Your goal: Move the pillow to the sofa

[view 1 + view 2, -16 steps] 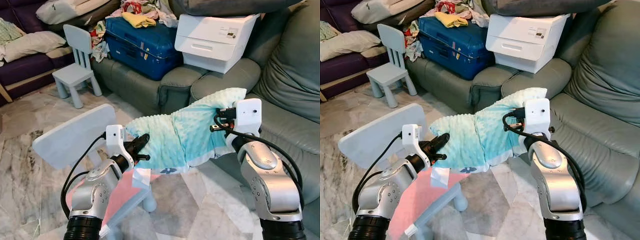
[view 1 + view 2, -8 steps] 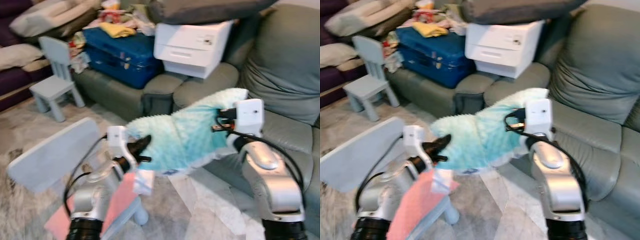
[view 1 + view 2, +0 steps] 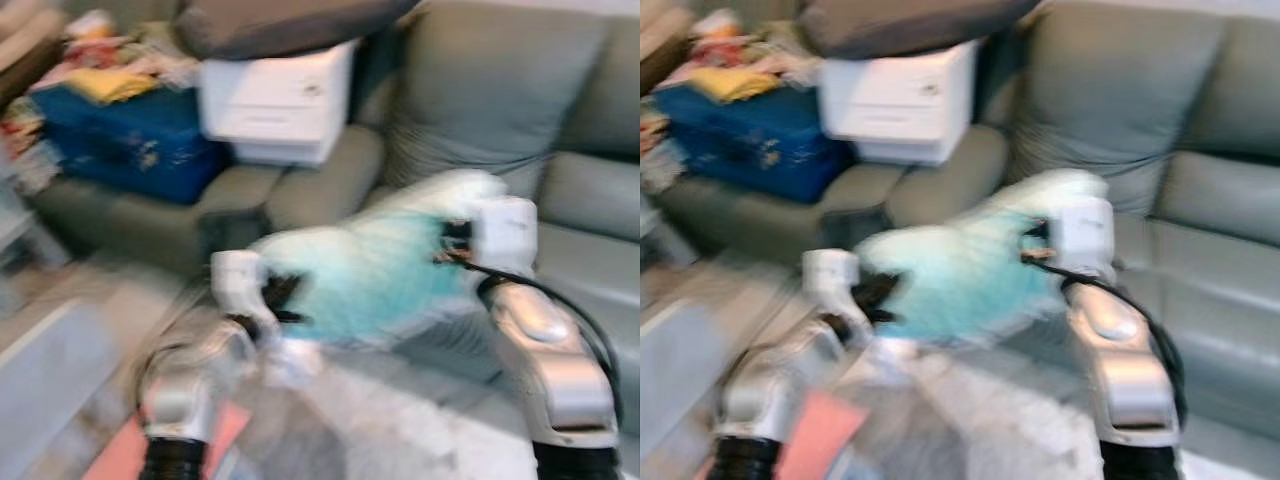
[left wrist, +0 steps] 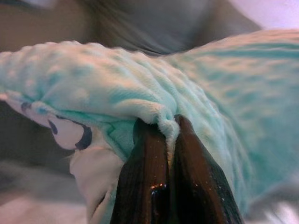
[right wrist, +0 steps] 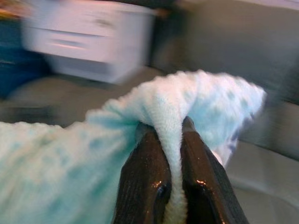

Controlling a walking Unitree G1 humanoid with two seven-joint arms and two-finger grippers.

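Grey-green sofa (image 3: 560, 130) spans the background; head views are motion-blurred. On the sofa's left portion sit a blue suitcase (image 3: 120, 140) and, beside it, a white storage box (image 3: 275, 100) with a dark cushion (image 3: 290, 20) on top. The mint-green pillow (image 3: 375, 270) hangs in the air in front of the sofa's seat, stretched between both arms. Left gripper (image 4: 169, 135) has its fingers pinched tight on a fold at the pillow's edge. Right gripper (image 5: 169, 137) has its fingers closed on the opposite edge, nearer the sofa.
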